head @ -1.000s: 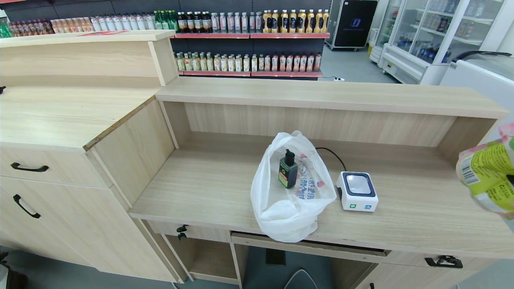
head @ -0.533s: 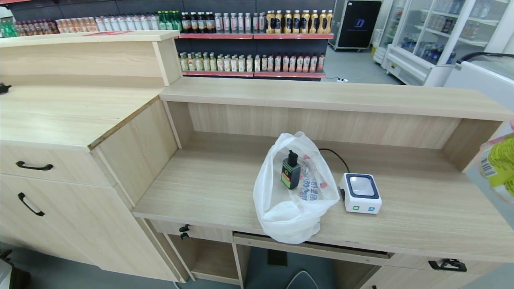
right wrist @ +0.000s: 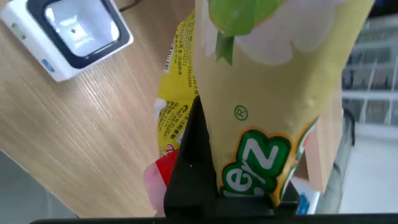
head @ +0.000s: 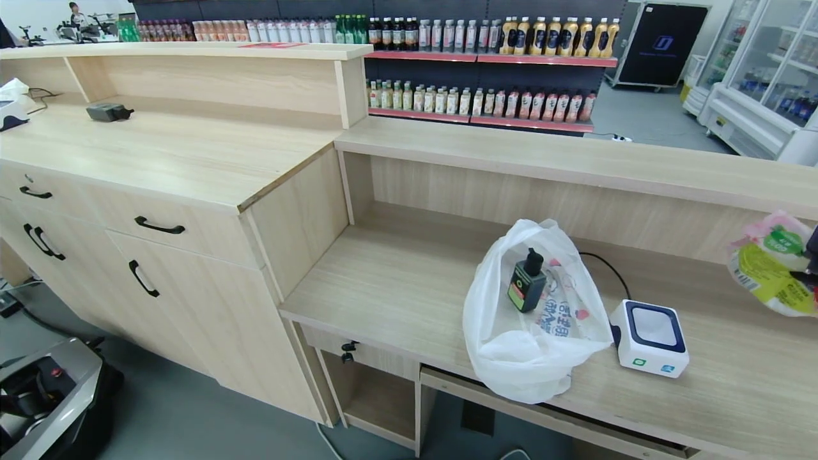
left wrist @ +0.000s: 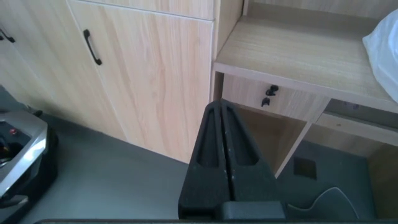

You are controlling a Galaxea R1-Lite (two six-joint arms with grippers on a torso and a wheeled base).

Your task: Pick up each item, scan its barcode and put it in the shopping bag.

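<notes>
Right gripper [right wrist: 236, 155] clamps a yellow snack bag [head: 770, 265], at two o'clock from the scanner [head: 650, 338]; left gripper [left wrist: 219, 115] fingers pressed together, empty.

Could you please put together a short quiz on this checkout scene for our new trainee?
1. True or false: the pump bottle is already inside the shopping bag.
2. What does the right gripper hold? A) a snack packet B) a drinks can C) nothing
3. Fill in: the scanner sits on the counter at the bag's ___ side, as the robot sees it.
Key: 1 true; 2 A; 3 right.
</notes>
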